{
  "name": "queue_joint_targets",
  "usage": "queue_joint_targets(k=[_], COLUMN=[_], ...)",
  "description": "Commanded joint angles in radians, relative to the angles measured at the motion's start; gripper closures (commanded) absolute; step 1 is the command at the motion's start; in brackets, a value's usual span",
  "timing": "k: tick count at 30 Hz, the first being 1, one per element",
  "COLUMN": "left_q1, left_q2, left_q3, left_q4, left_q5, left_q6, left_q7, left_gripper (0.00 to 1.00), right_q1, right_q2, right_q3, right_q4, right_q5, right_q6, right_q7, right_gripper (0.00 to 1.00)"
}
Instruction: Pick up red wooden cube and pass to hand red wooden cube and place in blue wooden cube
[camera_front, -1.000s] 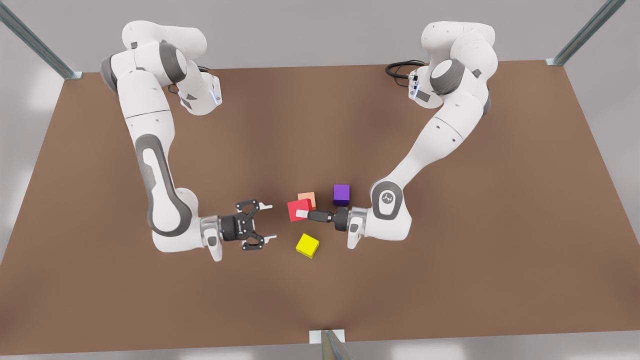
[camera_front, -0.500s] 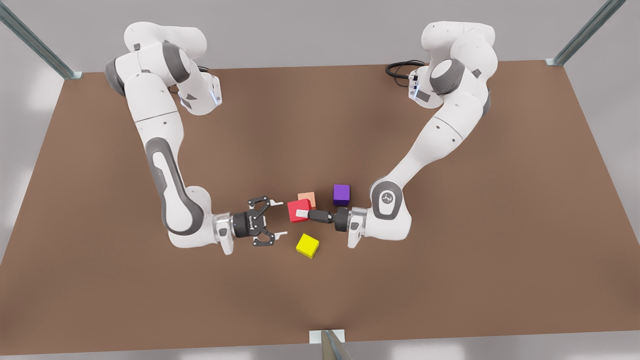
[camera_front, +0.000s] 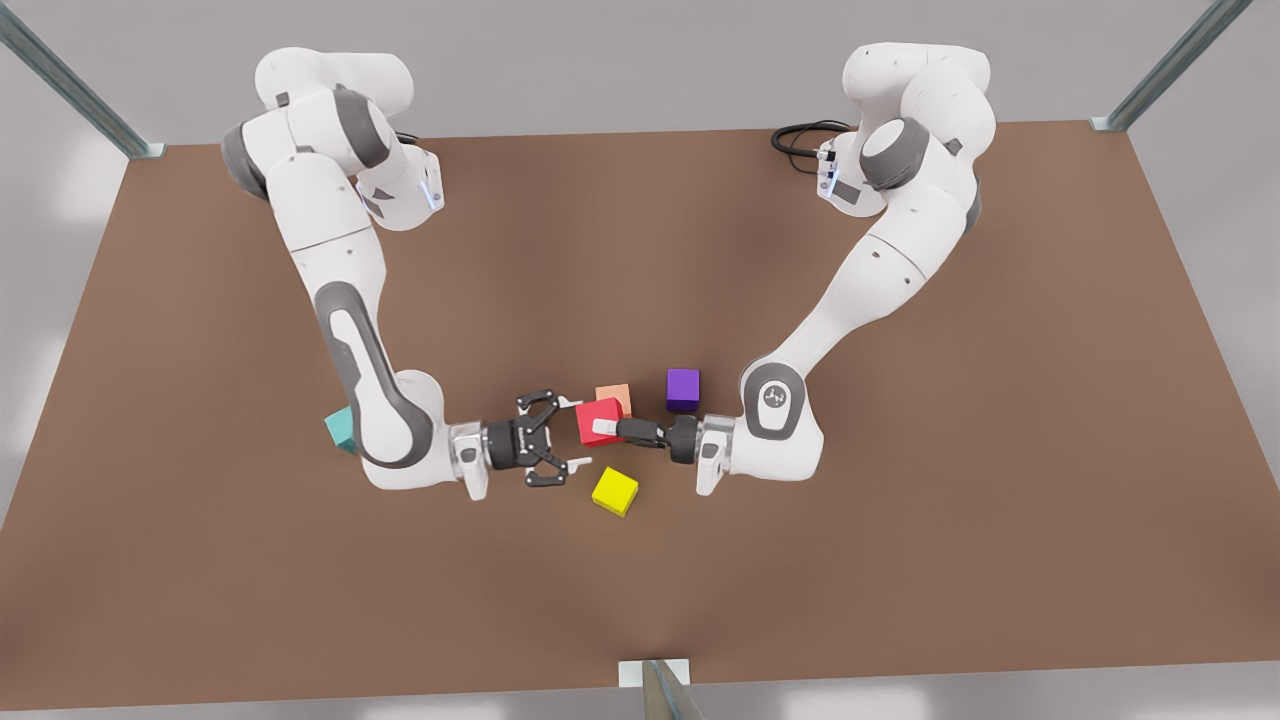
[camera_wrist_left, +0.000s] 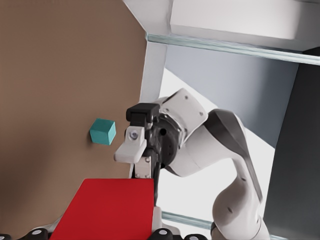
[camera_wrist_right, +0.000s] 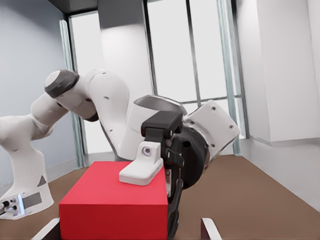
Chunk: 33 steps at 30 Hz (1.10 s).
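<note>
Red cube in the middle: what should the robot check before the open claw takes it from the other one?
1. Left gripper shut on the red wooden cube: ok.
2. Right gripper open: ok.
3. Cube deep enough between the right gripper's fingers: not ok, the tips only reach its edge.
4. Gap to the peach cube: cannot tell.
5. Blue wooden cube free on the table: ok.

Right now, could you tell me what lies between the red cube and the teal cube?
In the front view, the open right gripper and its arm lie between the red cube and the teal cube; the left gripper grips the red cube.
</note>
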Motion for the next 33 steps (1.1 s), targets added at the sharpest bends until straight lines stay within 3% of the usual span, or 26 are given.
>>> queue_joint_targets(k=[1,19,20,22,23,26,29,33], left_q1=[0.001,-0.001,-0.002,-0.002,-0.002,-0.002,-0.004,0.002], left_q2=[-0.002,0.003,0.003,0.004,0.004,0.004,0.003,-0.002], left_q3=[-0.001,-0.001,-0.001,-0.001,-0.001,-0.001,-0.001,-0.001], left_q4=[0.0,0.0,0.0,0.0,0.0,0.0,0.0,0.0], left_q5=[-0.002,-0.003,-0.003,-0.003,-0.003,-0.003,-0.003,0.001], left_q6=[-0.001,0.001,0.001,0.001,0.001,0.001,0.001,-0.002], left_q7=[0.04,0.04,0.042,0.042,0.042,0.042,0.042,0.039], left_gripper=[0.26,0.26,0.26,0.26,0.26,0.25,0.0,0.0], right_q1=[0.003,0.023,0.023,0.023,0.023,0.023,0.023,0.023], right_q2=[0.002,0.027,0.027,0.027,0.027,0.027,0.027,0.025], right_q3=[0.0,0.036,0.036,0.034,0.034,0.034,0.034,0.034], right_q4=[0.0,0.027,0.028,0.033,0.036,0.034,0.034,0.034], right_q5=[0.005,0.062,0.064,0.064,0.062,0.061,0.059,0.058], right_q6=[0.019,0.026,0.025,0.025,0.026,0.026,0.026,0.026], right_q7=[-0.095,-0.095,-0.095,-0.095,-0.095,-0.095,-0.095,-0.094], right_gripper=[0.0,0.01,0.06,0.47,0.55,0.55,0.54,0.54])
